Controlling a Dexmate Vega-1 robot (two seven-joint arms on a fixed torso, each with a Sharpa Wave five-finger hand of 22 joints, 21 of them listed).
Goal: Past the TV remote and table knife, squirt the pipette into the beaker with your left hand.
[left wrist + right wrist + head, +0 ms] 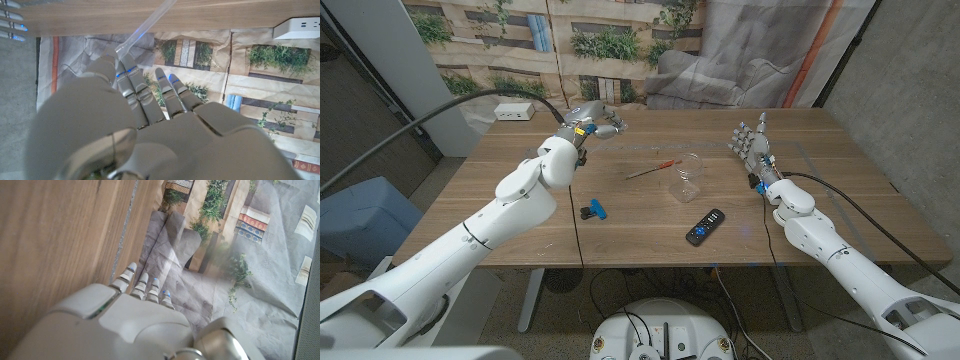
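2 hands: left hand [592, 125] apparently pinches pipette [145, 25]; right hand [751, 141] spread, empty.

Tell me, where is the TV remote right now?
In the head view, the TV remote lies on the table's near right part, just in front of the clear beaker.

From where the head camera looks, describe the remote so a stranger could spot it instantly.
On the wooden table, look toward the near edge, just right of the middle, in front of the clear plastic beaker. The small black TV remote lies there at a slant; unlike the blue-and-black clip to its left, it is a flat bar with blue buttons.
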